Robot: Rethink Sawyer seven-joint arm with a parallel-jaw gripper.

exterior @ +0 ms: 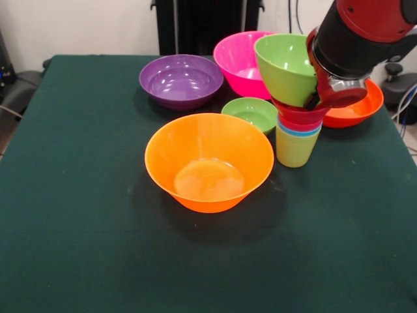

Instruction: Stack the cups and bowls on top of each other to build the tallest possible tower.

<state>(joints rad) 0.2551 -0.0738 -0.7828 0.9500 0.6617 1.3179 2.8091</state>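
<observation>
The bowls are round, smooth and shiny plastic. The big orange bowl (208,162) sits near the middle of the surface (78,228), wide at the top and narrow at the bottom. Behind it is the purple bowl (181,80), narrower and not so deep. The pink bowl (236,57) is beside the purple one, near the far edge. A small green bowl (251,113) sits just behind the orange bowl. A flat red-orange bowl (355,109) lies at the right, partly hidden by the arm (365,32).

The tower (296,111) stands just to the right of the orange bowl. At its bottom is a yellow-green cup (294,150). A thin blue rim and red rims show above it, one nested inside the next. Over the top is the lime green bowl (283,68), tilted to one side.

The end effector (335,91) is right beside the top of the tower, at the lime green bowl. I cannot tell how its grasping part is set.

The surface is a dark green cloth, soft and flat. Behind it is a pale wall and a black stand (207,26).

I count six bowls that show clearly: one orange, one purple, one pink, one red-orange and two green.
</observation>
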